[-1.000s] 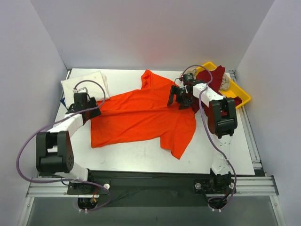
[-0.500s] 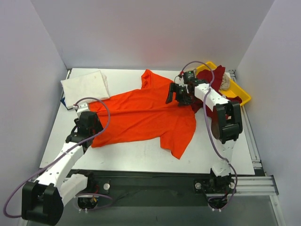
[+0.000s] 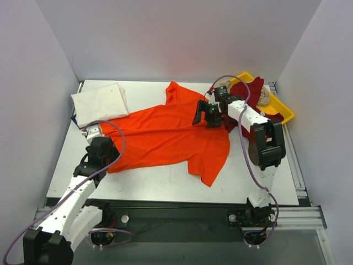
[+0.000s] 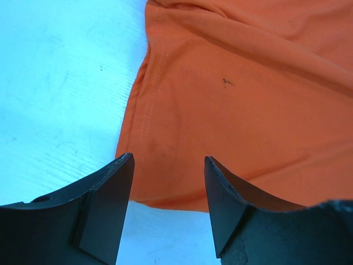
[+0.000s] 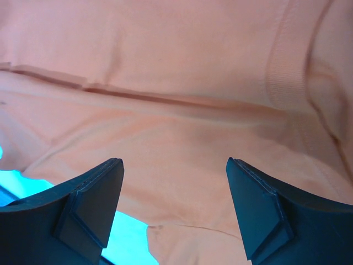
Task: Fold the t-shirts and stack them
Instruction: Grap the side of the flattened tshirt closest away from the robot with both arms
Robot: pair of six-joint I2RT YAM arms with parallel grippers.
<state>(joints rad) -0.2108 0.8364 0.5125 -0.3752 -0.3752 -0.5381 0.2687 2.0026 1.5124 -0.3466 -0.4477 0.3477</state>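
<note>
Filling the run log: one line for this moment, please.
left gripper: open, over orange shirt corner | right gripper: open, over shirt | white shirt: folded

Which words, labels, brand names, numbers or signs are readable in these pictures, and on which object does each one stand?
None can be read.
The orange t-shirt bears no print; the small dark mark on it, seen in the left wrist view, is no letter.
The white t-shirt and the yellow tray show no legible label.

The left arm [image 3: 71, 196] and right arm [image 3: 245, 112] were made of white links and black joints, with a purple cable [image 3: 244, 157] looped along each. The left gripper [image 4: 169, 165] and right gripper [image 5: 174, 165] were fitted with dark wedge-shaped fingers [image 4: 105, 210].
</note>
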